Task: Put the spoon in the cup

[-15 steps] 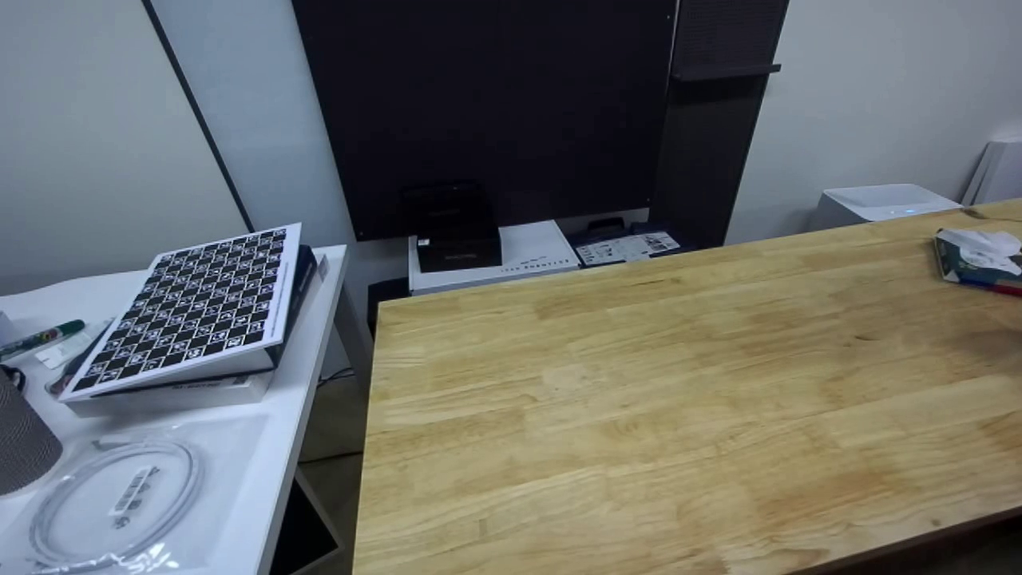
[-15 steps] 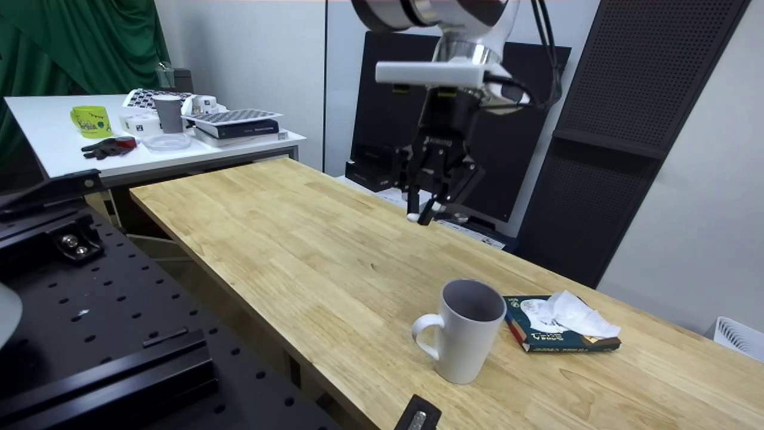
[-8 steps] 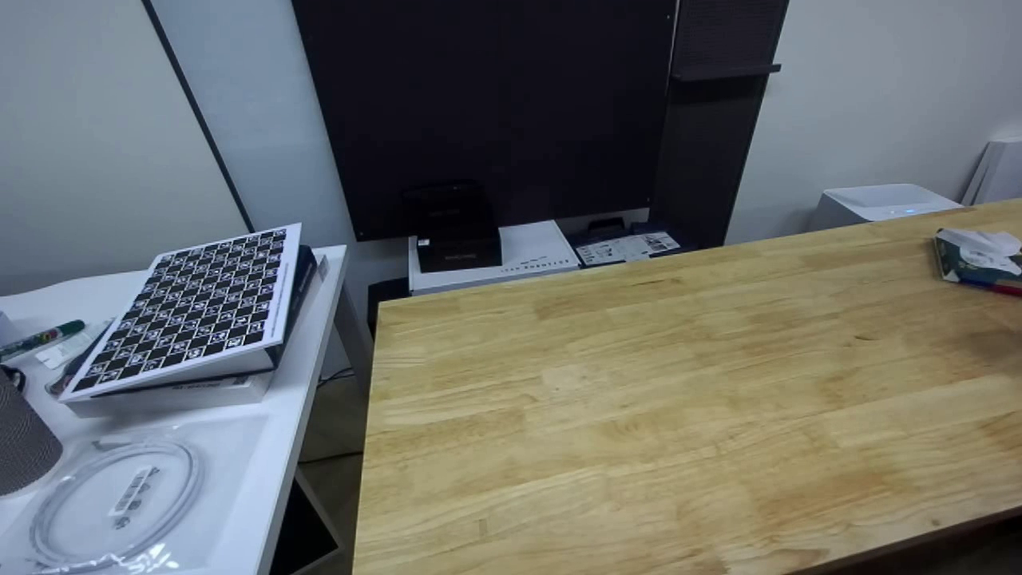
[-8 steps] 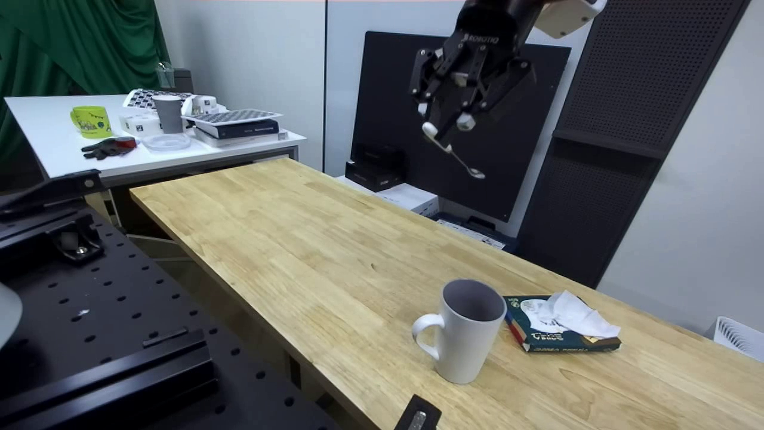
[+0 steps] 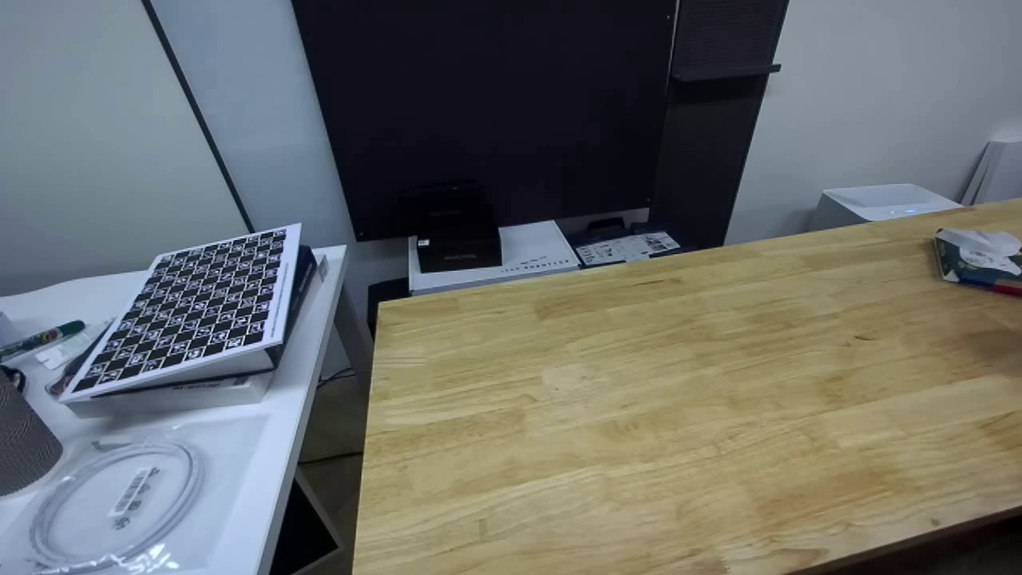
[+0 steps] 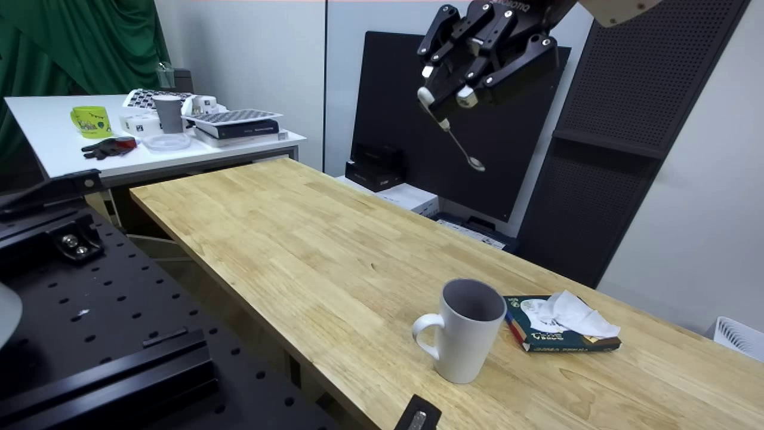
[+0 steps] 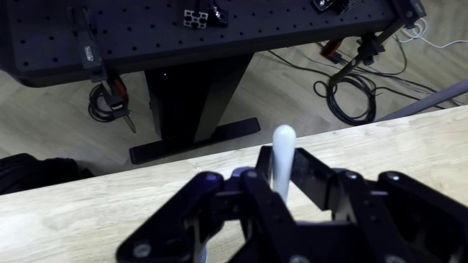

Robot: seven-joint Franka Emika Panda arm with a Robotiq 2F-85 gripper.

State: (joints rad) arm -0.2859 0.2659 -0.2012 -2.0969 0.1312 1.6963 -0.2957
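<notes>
The spoon hangs tilted from my gripper [image 6: 444,106] in an exterior view, high above the table. Its thin silvery handle [image 6: 458,142] runs down and right to a small bowl end. In the wrist view its thick pale handle end [image 7: 283,160] stands between the two dark fingers, and the rest is hidden. The gripper is shut on it. The cup [image 6: 468,340], a tall pale grey mug with its handle on the left, stands upright on the table, below and apart from the spoon. A pale curved sliver [image 7: 203,254], perhaps the cup, shows low in the wrist view.
A green box [image 6: 567,343] with white tissue lies beside the cup on the wooden table [image 6: 286,239]. A black perforated bench [image 6: 119,322] stands across a gap. A white side table [image 6: 54,128] holds a green mug, books and a glove.
In an exterior view the gripper has risen and swung from pointing down to a tilt, appearing larger. The spoon, mostly hidden before, now shows at length. Cup and box have not moved.
</notes>
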